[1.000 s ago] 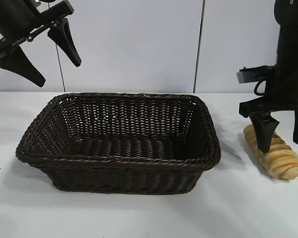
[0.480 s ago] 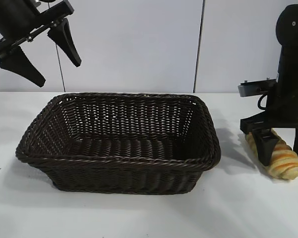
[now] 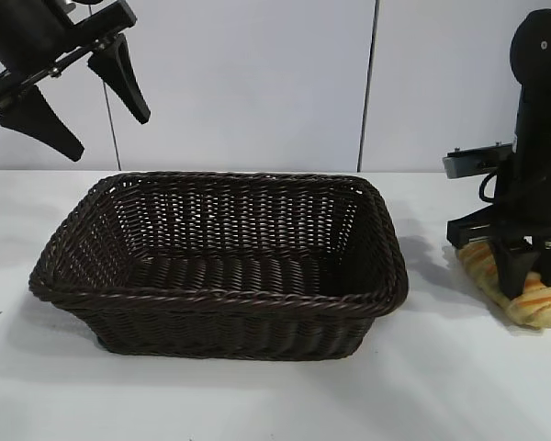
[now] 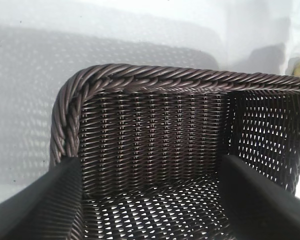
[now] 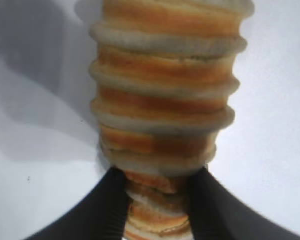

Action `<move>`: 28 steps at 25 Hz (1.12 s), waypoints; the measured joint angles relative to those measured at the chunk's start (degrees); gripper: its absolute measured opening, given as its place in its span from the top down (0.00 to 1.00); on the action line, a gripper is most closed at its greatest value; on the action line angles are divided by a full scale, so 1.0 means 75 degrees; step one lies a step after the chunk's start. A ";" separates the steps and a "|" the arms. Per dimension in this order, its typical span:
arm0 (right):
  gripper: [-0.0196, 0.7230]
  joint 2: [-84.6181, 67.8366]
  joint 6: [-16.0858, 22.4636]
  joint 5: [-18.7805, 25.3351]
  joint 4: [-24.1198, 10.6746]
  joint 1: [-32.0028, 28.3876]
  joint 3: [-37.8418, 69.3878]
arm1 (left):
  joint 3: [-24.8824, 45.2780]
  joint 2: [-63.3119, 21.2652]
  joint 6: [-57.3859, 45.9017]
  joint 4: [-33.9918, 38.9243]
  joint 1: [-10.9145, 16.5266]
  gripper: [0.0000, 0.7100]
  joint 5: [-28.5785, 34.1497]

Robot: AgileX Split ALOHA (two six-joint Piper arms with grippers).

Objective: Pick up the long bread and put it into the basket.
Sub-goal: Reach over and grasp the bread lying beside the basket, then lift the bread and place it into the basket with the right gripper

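Observation:
The long bread, golden-yellow with orange-brown and pale stripes, lies on the white table right of the basket. My right gripper is down over it, a finger on each side, squeezing its middle; in the right wrist view the bread is pinched in between the fingers. The dark brown wicker basket is empty, and its braided rim shows in the left wrist view. My left gripper hangs open, high above the basket's left end.
A white table carries everything, with a pale wall panel behind. The right arm's black body stands over the table's right edge.
My right gripper came down over the bread and its fingers closed in on the loaf, which shifted slightly. The left arm has not moved.

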 joint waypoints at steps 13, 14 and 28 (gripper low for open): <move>0.71 -0.1654 -0.0044 0.0271 0.0073 0.0000 0.0000 | 0.0000 0.0000 0.0113 0.0000 0.0000 0.22 0.0000; 0.71 -0.1752 -0.0071 0.0325 0.0090 0.0000 0.0000 | 0.0000 0.0000 0.0116 0.0000 0.0000 0.22 0.0000; 0.71 -0.1842 -0.0519 0.1510 0.1309 0.0000 -0.1739 | 0.0000 0.0000 0.0145 0.0000 0.0000 0.22 0.0052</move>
